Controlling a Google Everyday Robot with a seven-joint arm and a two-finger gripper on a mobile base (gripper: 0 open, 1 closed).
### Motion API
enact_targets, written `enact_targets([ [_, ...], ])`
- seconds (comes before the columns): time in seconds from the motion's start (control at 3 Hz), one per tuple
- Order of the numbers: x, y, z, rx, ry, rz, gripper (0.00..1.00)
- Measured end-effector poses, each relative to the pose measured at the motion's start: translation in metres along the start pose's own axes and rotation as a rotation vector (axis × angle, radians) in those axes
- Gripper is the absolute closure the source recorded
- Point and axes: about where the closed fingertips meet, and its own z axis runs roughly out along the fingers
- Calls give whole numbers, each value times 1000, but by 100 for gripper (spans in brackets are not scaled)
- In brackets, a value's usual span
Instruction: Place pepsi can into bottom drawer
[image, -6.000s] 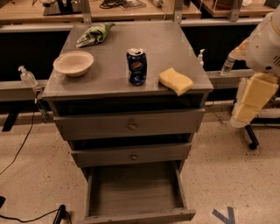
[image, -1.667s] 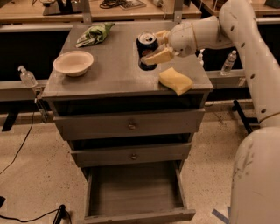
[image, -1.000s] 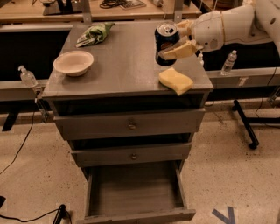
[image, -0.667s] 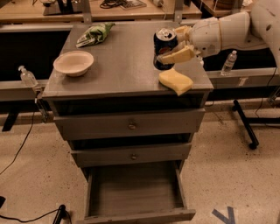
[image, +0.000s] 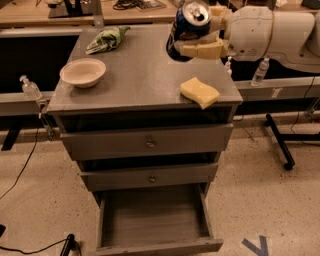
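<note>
Gripping the can (image: 186, 29), the claw (image: 199, 31) hangs above the back right corner of the tabletop (image: 145, 75), can lifted clear and tilted, silver top up. Bottom drawer (image: 160, 246) stands open. Sponge (image: 199, 92) at front right corner, bowl (image: 82, 72) near left edge, green bag (image: 106, 39) at back left corner.

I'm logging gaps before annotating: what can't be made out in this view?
- Camera view: the gripper, shut on the pepsi can, covers the can's right side.
- Bottom drawer: front partly cut off by the lower edge.
- Top drawer and middle drawer: closed, contents hidden.
- Arm: cut off by the right edge.
</note>
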Motion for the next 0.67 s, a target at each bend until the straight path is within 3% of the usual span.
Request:
enact_targets([
  [0.33, -21, 9, -4, 83, -67, -29, 100],
  [0.67, -18, 10, -4, 81, -66, -24, 100],
])
